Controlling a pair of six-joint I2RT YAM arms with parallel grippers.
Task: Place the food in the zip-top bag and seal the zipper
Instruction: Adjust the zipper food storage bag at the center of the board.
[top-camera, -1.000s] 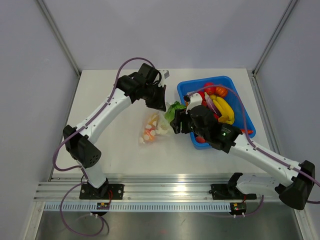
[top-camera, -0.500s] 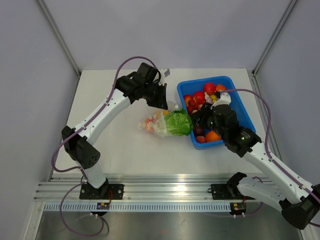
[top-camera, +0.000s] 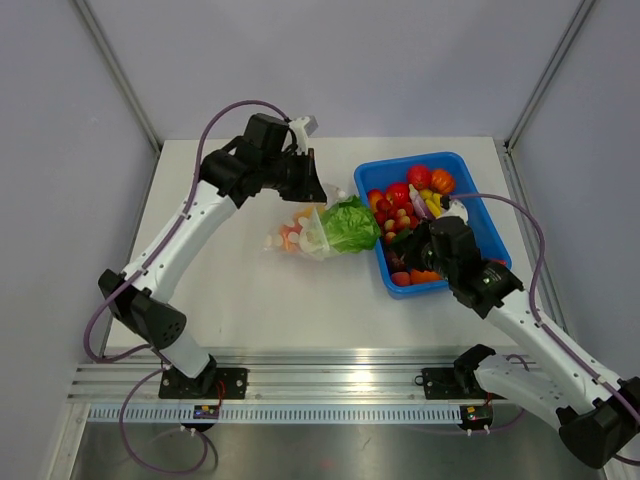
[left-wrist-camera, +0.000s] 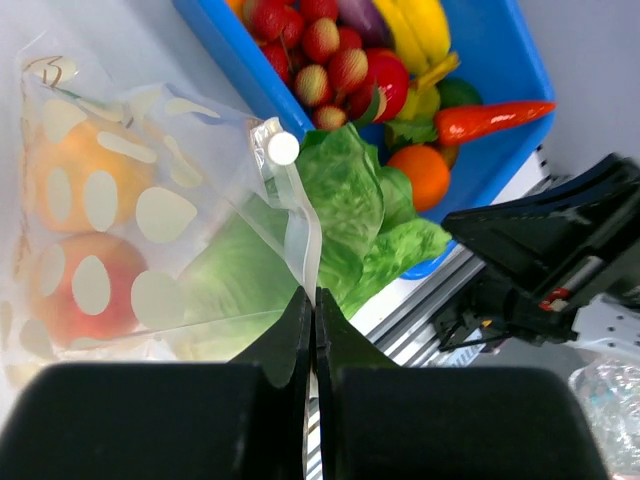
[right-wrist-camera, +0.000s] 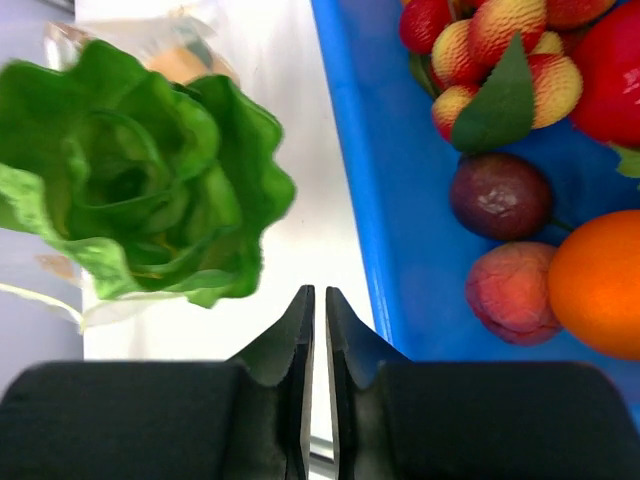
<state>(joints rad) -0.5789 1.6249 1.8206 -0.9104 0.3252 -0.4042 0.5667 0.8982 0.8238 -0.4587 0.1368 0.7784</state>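
Step in hand, we judge: filling.
- Bag (top-camera: 292, 238): on the table beside the tray (top-camera: 410, 160), fruit inside.
- Lettuce (top-camera: 348, 225): halfway into the bag's mouth.
- Left gripper (left-wrist-camera: 312, 300): clenched on the bag's mouth edge.
- Right gripper (right-wrist-camera: 318, 295): pressed together, empty.

Next, we reckon: nudge the lettuce fully inside.

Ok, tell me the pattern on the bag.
The bag is clear plastic printed with white dots. The left wrist view shows it best.
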